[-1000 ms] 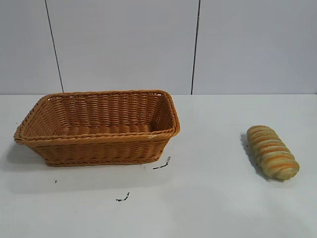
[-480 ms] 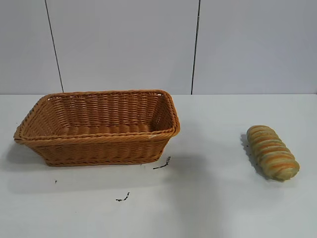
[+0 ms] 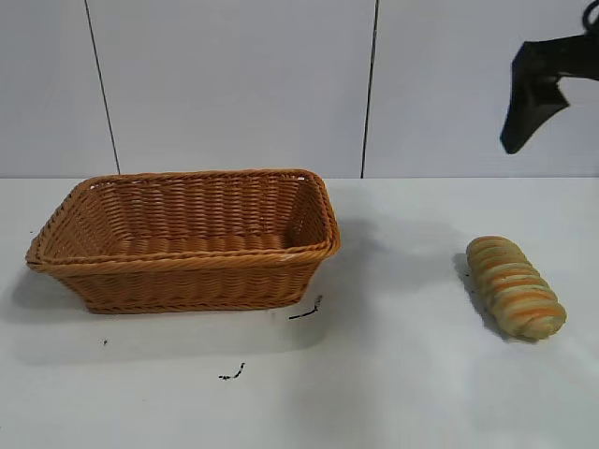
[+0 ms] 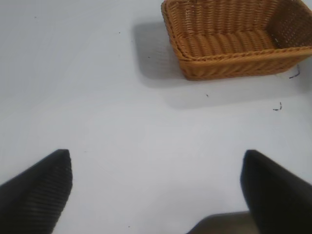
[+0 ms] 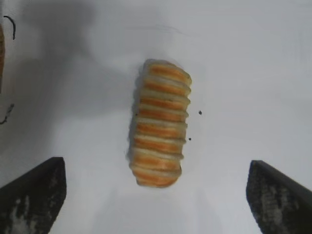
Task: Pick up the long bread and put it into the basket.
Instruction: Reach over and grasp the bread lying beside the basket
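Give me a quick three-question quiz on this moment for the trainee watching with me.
1. True or false: the long bread already lies inside the basket.
2. How do the right gripper's jaws stand?
   A. open, above the bread
   B. shut on the bread
   C. shut, empty
3. What surface is the bread resting on?

Key:
1. False; it lies on the table, apart from the basket.
2. A
3. The white table.
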Robot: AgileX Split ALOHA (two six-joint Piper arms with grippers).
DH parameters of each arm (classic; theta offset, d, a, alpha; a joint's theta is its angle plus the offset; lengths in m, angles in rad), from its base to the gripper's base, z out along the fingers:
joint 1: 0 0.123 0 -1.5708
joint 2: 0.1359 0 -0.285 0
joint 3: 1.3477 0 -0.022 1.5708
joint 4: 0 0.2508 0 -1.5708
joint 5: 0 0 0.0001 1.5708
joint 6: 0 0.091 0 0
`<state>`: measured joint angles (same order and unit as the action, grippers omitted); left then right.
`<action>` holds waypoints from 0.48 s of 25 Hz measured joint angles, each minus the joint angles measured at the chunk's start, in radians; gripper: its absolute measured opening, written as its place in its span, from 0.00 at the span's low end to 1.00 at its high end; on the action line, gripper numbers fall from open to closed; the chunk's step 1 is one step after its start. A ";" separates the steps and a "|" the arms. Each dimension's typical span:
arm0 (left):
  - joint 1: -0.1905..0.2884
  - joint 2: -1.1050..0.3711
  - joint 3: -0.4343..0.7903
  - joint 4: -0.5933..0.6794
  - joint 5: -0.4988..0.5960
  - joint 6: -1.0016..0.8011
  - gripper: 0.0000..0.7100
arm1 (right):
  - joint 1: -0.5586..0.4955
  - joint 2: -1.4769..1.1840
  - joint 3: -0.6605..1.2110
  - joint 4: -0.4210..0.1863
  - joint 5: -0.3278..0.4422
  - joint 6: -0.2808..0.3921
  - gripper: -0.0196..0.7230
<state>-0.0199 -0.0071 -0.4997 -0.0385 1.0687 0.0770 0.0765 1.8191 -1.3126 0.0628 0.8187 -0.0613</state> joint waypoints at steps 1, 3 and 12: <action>0.000 0.000 0.000 0.000 0.000 0.000 0.97 | 0.000 0.023 -0.001 -0.009 -0.003 0.005 0.95; 0.000 0.000 0.000 0.000 0.000 0.000 0.97 | 0.000 0.065 -0.001 -0.018 -0.017 0.012 0.95; 0.000 0.000 0.000 0.000 0.000 0.000 0.97 | 0.000 0.246 -0.001 -0.031 -0.133 0.050 0.95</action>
<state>-0.0199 -0.0071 -0.4997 -0.0385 1.0687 0.0770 0.0765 2.0654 -1.3138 0.0315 0.6852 -0.0110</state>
